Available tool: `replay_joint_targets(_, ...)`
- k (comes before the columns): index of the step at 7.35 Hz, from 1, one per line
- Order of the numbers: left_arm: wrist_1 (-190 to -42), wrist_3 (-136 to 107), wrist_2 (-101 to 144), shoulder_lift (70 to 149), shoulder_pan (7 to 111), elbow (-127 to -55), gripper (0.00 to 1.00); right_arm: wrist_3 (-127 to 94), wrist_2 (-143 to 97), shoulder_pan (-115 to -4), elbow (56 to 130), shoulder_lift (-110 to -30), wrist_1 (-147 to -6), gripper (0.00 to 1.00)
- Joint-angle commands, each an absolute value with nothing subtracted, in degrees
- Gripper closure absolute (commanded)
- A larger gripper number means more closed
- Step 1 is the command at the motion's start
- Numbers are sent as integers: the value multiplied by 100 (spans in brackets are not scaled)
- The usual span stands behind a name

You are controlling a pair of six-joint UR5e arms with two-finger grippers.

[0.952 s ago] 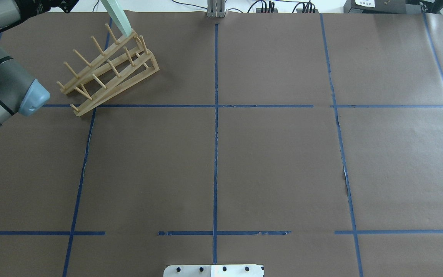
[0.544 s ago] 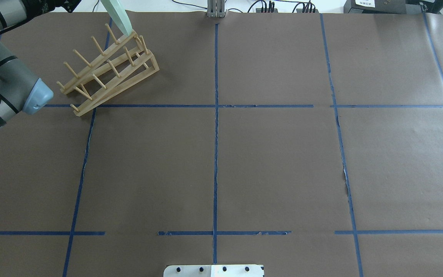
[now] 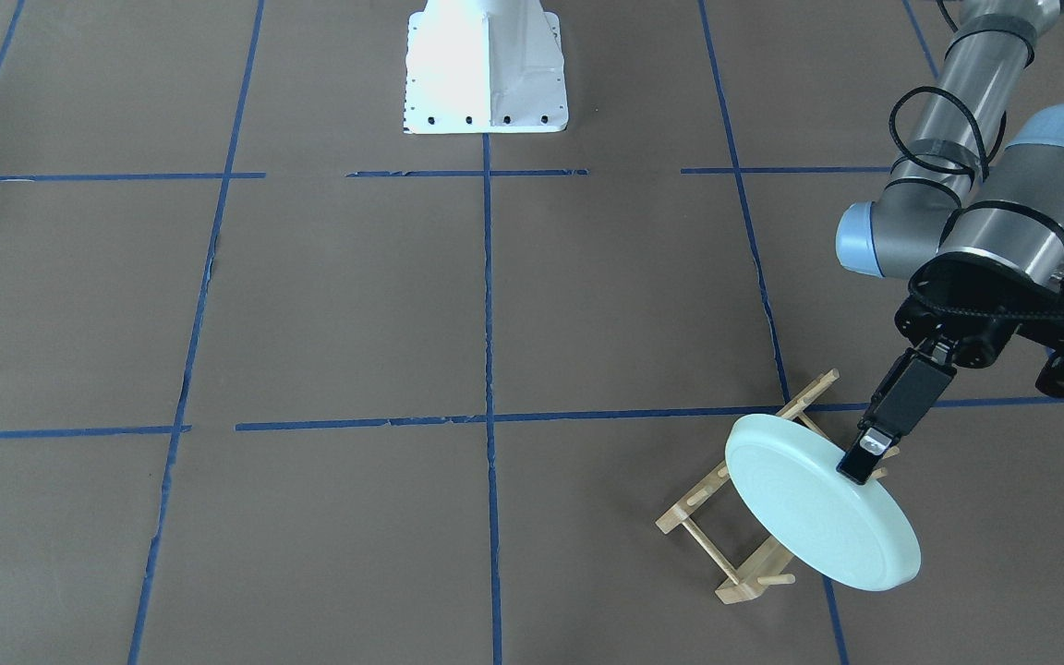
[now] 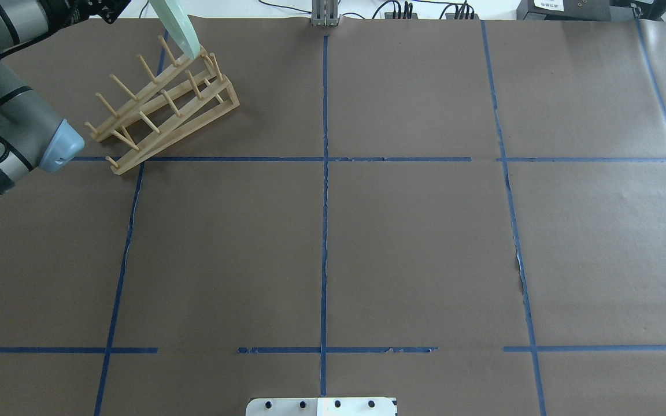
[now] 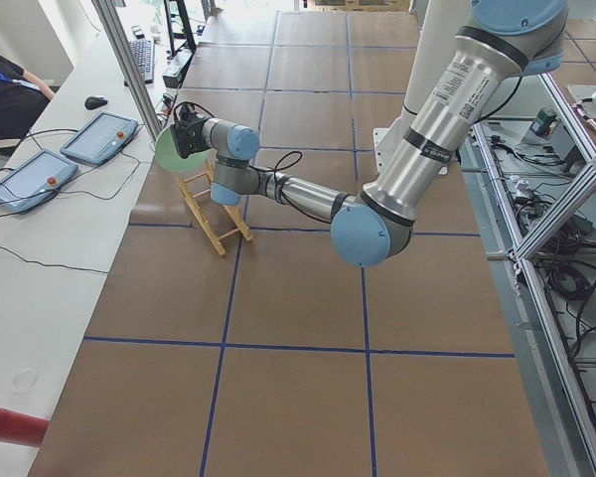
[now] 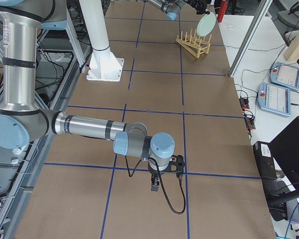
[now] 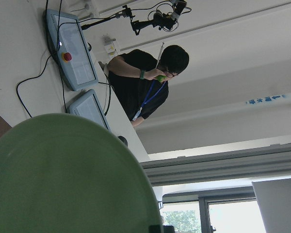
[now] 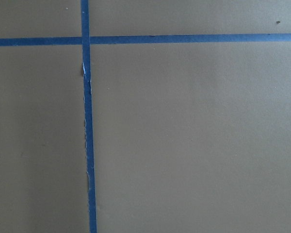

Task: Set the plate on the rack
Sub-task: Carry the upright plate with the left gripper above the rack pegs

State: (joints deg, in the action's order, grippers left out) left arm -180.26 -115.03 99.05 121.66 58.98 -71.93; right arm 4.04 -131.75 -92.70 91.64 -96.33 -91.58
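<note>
My left gripper (image 3: 867, 457) pinches the plate (image 3: 818, 522) by its rim, tilted on edge above the rack's (image 3: 694, 506) end pegs; I'd lower slowly, guiding the edge between them.

Smooth, glossy mint-green plate (image 3: 818, 517); rack (image 4: 177, 134) of bare, pale wood. Matt brown paper (image 3: 356, 305) covers the bench (image 3: 107, 305), lined with ragged-edged blue tape (image 3: 486, 305). The left pincer (image 3: 867, 454) is matt black plastic; the left arm (image 3: 975, 102), satin grey metal with pale-blue caps.
</note>
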Motion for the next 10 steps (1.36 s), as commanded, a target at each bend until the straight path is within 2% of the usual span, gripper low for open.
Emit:
replay_joint_targets(1,-18026,-11296,9897,12208,5862,-7032,100,404,-13175,-9272,9167,-9633,-9158,0)
replay_joint_targets(10,-18070,-11268,9650,12182,5520,-6820,100,404,-13175,-9264,9167,-9633,-9158,0)
